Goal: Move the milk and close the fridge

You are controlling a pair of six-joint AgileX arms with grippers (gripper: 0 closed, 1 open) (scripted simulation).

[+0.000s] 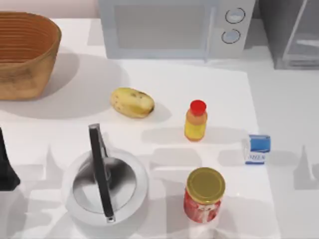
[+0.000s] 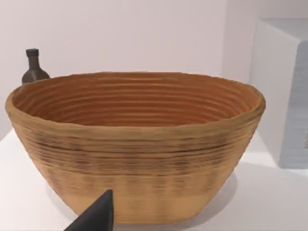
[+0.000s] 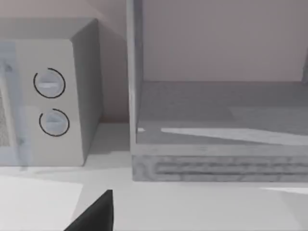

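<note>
Facing you, the fridge (image 3: 216,120) stands open ahead of your right gripper (image 3: 96,214), whose finger spread you cannot tell. Nearer that arm than the left, the milk (image 1: 257,149) stands upright.

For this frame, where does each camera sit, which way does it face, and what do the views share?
Top view: above the table, looking down on the white and blue milk carton; left arm at its left edge.
Left wrist view: on the left arm, facing the woven brown basket.
Right wrist view: on the right arm, facing the open grey fridge.
Shared: the white microwave with two dials appears in the top and right wrist views.
</note>
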